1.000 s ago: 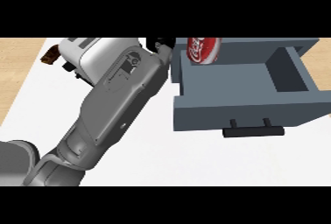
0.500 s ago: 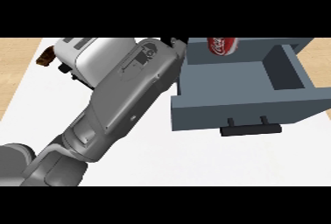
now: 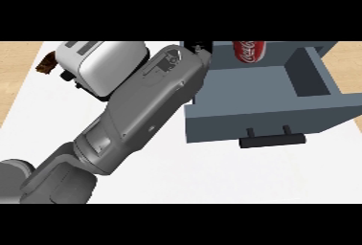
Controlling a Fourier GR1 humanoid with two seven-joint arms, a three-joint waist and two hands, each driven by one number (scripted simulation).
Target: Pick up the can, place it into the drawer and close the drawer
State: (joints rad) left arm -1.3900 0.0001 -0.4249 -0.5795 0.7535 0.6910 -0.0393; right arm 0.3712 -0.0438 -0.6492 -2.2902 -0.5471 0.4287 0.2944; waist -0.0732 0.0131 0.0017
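A red cola can point(image 3: 251, 50) shows tilted at the back of the open grey-blue drawer point(image 3: 262, 117), its top cut off by the view's upper edge. My left forearm reaches diagonally from the lower left, and only a small black part of my left hand point(image 3: 201, 46) shows at the drawer's back left corner, just left of the can. Whether the hand holds the can is hidden. The drawer's black handle point(image 3: 272, 140) faces me. My right hand shows nowhere.
A white toaster point(image 3: 99, 62) stands at the back left, partly behind my forearm, with a small brown object point(image 3: 47, 62) to its left. The white counter point(image 3: 212, 177) extends in front of the drawer, with wooden floor beyond its left edge.
The can has travelled right, from the drawer's left wall to over its back part. My left forearm swung right with it.
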